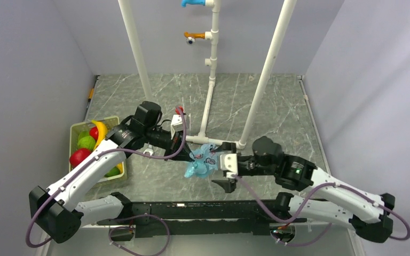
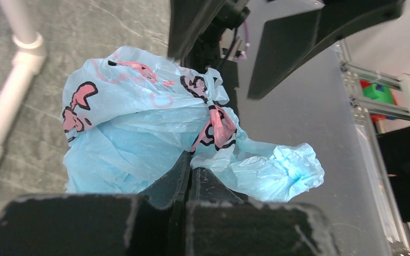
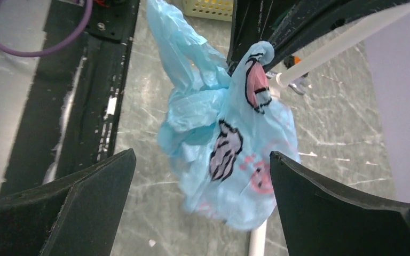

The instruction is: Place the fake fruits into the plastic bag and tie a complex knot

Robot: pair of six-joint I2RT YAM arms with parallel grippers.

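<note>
Thin crinkly light-blue plastic bag w/ dark-and-pink cartoon prints (image 1: 202, 162) hangs above mid-counter, crumpled into a small wad just in front of the white pipe frame (image 1: 211, 96), btw the two arms' jaws. Left wrist view shows the plastic (image 2: 139, 133) bunched and cinched near the middle, one loose tail sticking out sideways. Can't tell if that's a real knot or just a twist. The wad hangs well above the grey marbled counter (image 1: 277, 106).

Left jaws: fully closed, pinching a fold of the bag. Right jaws: spread wide, one on each side of the bag (image 3: 229, 160), holding nothing.

Glossy toy fruits, red, green and a yellow banana (image 1: 88, 144), lie piled in the yellow-green mesh basket (image 1: 75, 128) at the far left, well apart from the bag. Bag looks flat-ish, no fruit shape showing thru it.

Judgement: early on. Fruits not loaded as far as pics show, so bagging and the complex knot both look left to do. Bag prob needs opening up first.
</note>
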